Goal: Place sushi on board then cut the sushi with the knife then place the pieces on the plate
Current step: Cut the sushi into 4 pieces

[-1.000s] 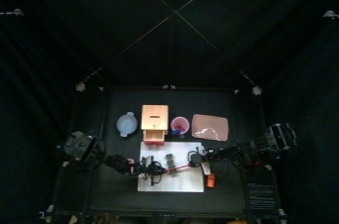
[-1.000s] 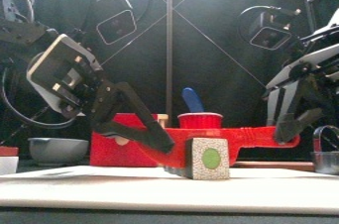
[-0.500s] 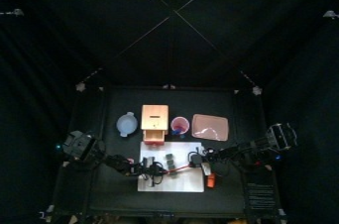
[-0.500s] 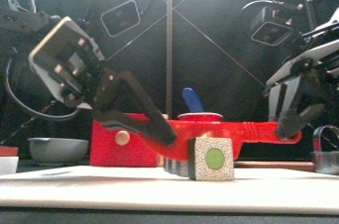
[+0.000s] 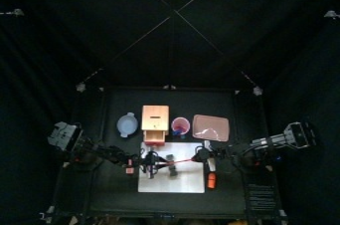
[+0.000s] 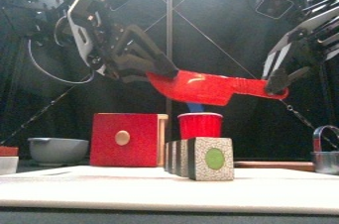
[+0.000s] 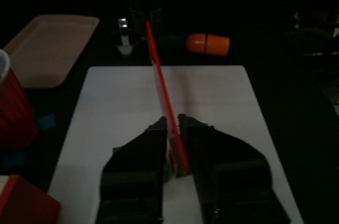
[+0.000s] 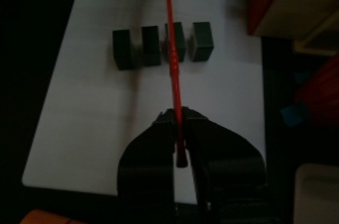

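A thin red toy knife (image 6: 205,87) hangs in the air, gripped at both ends. The left gripper (image 6: 149,67) is part open around one end and the right gripper (image 6: 273,86) pinches the other. Directly beneath, well clear of the blade, the toy sushi roll of four dark green blocks (image 6: 201,159) rests on the white cutting board (image 6: 79,183), near the board's middle. The board lies a little back from the table's front edge. The flat pink tray (image 5: 212,125) sits nearer the table's back edge, right of middle.
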You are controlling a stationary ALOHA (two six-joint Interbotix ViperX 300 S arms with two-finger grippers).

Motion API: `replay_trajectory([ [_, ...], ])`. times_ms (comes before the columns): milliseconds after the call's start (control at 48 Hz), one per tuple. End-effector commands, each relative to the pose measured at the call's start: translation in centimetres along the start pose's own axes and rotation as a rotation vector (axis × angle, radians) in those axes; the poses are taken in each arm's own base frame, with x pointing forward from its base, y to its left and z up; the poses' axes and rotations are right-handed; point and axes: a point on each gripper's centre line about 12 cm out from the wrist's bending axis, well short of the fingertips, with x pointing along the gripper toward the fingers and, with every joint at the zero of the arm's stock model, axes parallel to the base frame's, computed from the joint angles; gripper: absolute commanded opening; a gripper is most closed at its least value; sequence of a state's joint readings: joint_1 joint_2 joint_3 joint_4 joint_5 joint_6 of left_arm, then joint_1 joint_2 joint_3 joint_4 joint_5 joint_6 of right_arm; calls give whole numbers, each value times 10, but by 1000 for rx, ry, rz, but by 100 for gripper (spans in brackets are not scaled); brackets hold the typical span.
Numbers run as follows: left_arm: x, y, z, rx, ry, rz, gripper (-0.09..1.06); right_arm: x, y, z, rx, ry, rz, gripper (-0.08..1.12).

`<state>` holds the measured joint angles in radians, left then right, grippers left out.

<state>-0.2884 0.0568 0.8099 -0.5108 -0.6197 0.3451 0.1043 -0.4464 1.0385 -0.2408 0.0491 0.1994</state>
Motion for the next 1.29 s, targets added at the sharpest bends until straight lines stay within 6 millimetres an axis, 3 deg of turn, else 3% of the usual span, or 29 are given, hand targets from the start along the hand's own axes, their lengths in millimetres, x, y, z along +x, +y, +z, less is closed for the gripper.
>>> replay_trajectory([
  [21, -1, 6, 22, -9, -83, 19, 73, -16, -2, 6, 18, -21, -12, 36],
  [250, -8, 10, 34, 36, -222, 41, 77, -49, -2, 2, 174, 14, -11, 36],
  [417, -13, 14, 31, 47, -263, 62, 77, -64, 5, 0, 454, 72, 55, 36],
  [604, -14, 15, 27, 49, -256, 65, 77, -63, 10, -15, 965, 270, 93, 36],
  [729, -15, 14, 27, 51, -255, 61, 77, -65, 13, -19, 1155, 349, 59, 36],
  [1083, -14, 8, 21, 65, -248, 46, 76, -64, 33, -16, 1555, 373, -99, 37],
  [1292, -15, 9, 12, 93, -232, 35, 76, -48, 52, -24, 1712, 402, -237, 39],
])
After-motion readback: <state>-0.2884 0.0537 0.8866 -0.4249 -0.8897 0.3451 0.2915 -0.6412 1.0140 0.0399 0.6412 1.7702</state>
